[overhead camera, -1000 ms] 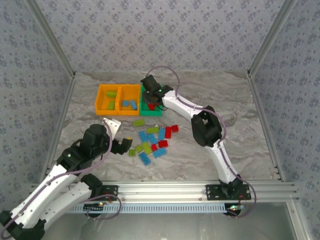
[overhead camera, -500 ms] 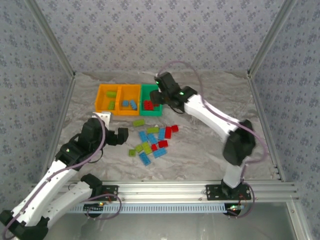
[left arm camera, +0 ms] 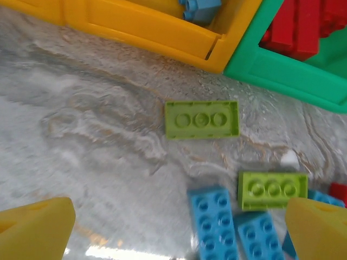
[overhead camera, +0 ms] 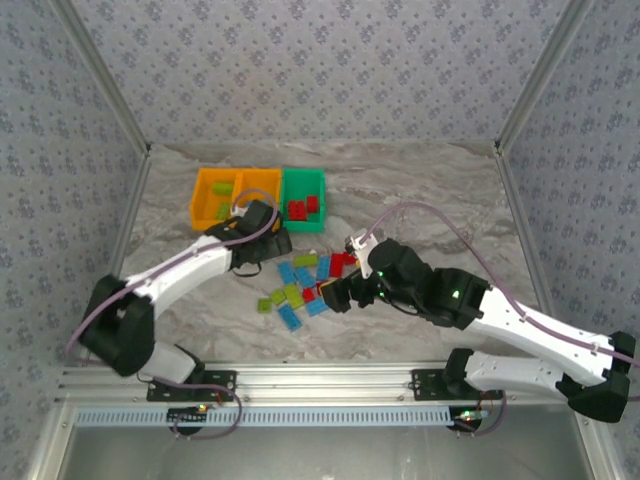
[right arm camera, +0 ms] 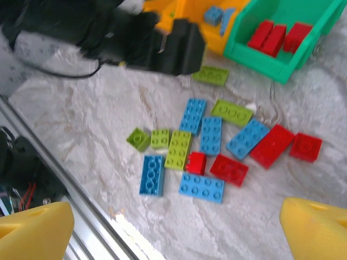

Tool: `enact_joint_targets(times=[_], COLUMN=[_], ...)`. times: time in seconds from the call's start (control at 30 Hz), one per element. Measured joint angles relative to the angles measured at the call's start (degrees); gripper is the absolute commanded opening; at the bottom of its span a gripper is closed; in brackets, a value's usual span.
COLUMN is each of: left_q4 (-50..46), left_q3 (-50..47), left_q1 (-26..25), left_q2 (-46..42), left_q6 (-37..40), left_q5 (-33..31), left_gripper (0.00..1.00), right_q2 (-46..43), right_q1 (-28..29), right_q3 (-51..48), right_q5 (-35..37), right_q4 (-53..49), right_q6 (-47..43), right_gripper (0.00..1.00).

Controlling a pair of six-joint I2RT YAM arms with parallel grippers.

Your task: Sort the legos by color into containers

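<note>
Loose legos in red, light blue and lime green lie in a pile (overhead camera: 308, 280) at mid-table. My left gripper (overhead camera: 277, 241) hangs open just in front of the bins, with nothing between its yellow fingertips (left arm camera: 35, 227). Ahead of it lies a lime brick (left arm camera: 201, 119), upside down. My right gripper (overhead camera: 335, 297) is open and empty at the near right side of the pile, looking over the bricks (right arm camera: 201, 187). The green bin (overhead camera: 303, 222) holds red bricks (right arm camera: 274, 35). Two orange bins (overhead camera: 212, 214) hold lime and blue bricks (overhead camera: 260, 208).
The three bins stand in a row at the back left of the marbled table. The left arm's black gripper body (right arm camera: 162, 46) sits between the pile and the orange bins. An aluminium rail (overhead camera: 320, 380) runs along the near edge.
My right arm left the green bin and came over to the near side of the pile. My left arm swung from the front left up to just before the bins.
</note>
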Motion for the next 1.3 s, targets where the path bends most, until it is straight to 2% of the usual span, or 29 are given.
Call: enact_joint_targets(times=[0.2,0.4,0.5,0.87,1.1,1.2,1.3], left_q4=[4.6,6.3,6.3,6.1,7.5,5.6,5.3], left_q3=[5.7,10.1,11.0,10.5,5.5,3.8,3.8], left_q1=[-0.1,-0.1,-0.1,0.3,0.3,0.2,0.6], left_q2=[14.1,22.5,23.9,24.1,18.8,12.3,3.9], left_q6=[-2.1,-1.7,-1.5,-1.1,-1.0,-1.0,-0.3], left_q5=[-0.7,-1.0,-2.1,-4.0,-2.2,-2.9,-6.2], left_gripper=[0.99,0.99,0.91,0.57,0.54,0.54,0.54], right_q2=[0.0,0.0,0.0,-0.2,-0.2,-0.2,-0.2], right_q1=[0.6,0.6,0.6,0.6,0.6,0.6,0.6], right_q3=[-0.6,-0.6,-0.6,-0.6,-0.6,-0.6,-0.6], right_q5=[2.2,3.7,4.2,4.8,4.7,4.7,4.7], right_q4=[-2.3,-2.8,-3.2,-3.5,-3.0,-2.3,-2.0], right_q6=[1.4,1.5,1.5,2.4,2.6,2.6,2.6], right_gripper=[1.00,1.00,1.00,1.00,1.00,1.00,1.00])
